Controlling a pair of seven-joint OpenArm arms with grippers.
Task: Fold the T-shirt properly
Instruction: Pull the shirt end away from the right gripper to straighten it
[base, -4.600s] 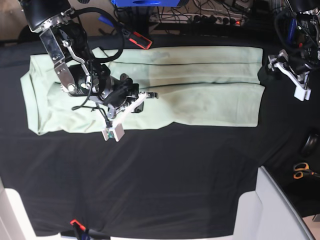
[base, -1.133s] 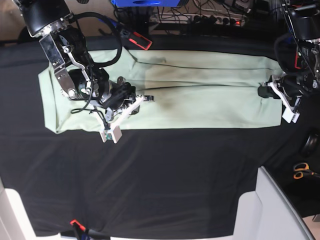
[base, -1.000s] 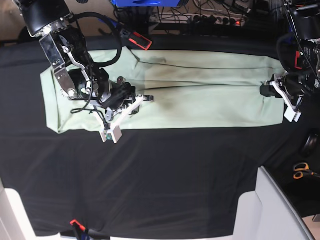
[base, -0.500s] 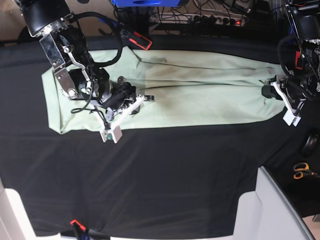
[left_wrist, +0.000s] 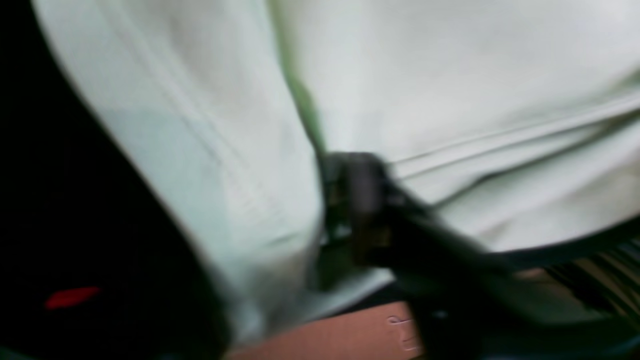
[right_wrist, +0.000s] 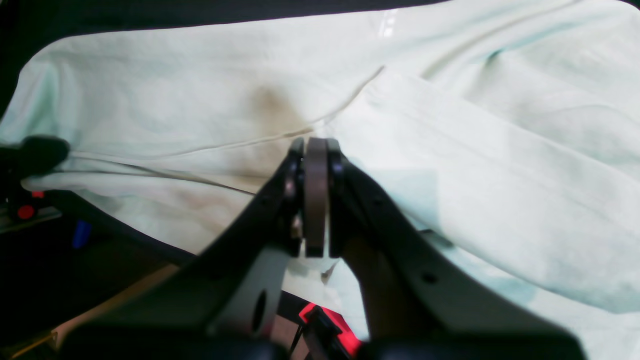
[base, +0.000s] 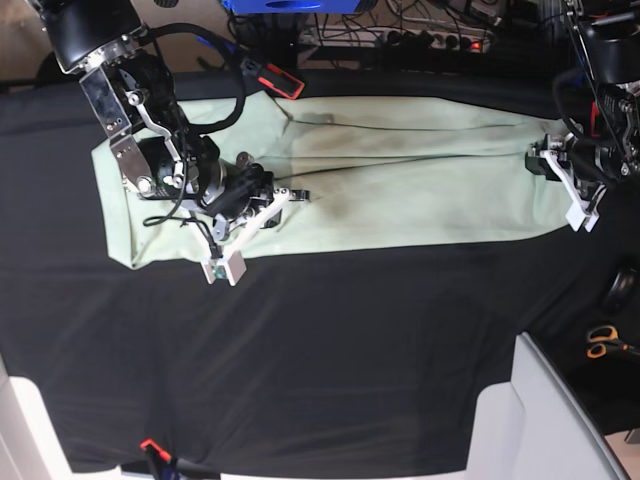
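Centrally placed on black table cover (base: 320, 350): T-shirt (base: 400, 190), pale mint green, folded into a long band. Long axis running side to side across base view; narrow ends near each arm. Upper edge close to far side of table. Brownish smudge and long crease lines near mid-band. No containers in view.

Right gripper (right_wrist: 315, 200), at left of base view (base: 300, 193): fingers pressed flat together, tips hovering above cloth beside crease and smudge; no cloth visibly between them.

Left gripper (base: 545, 162), at right of base view: positioned at right-hand end of T-shirt. Left wrist view blurred; dark fingertip (left_wrist: 360, 200) against pale fabric at a seam. Whether fingers stand apart or clamp cloth: cannot tell.

Scissors (base: 603, 343), orange-handled, lying well apart at table's right margin.
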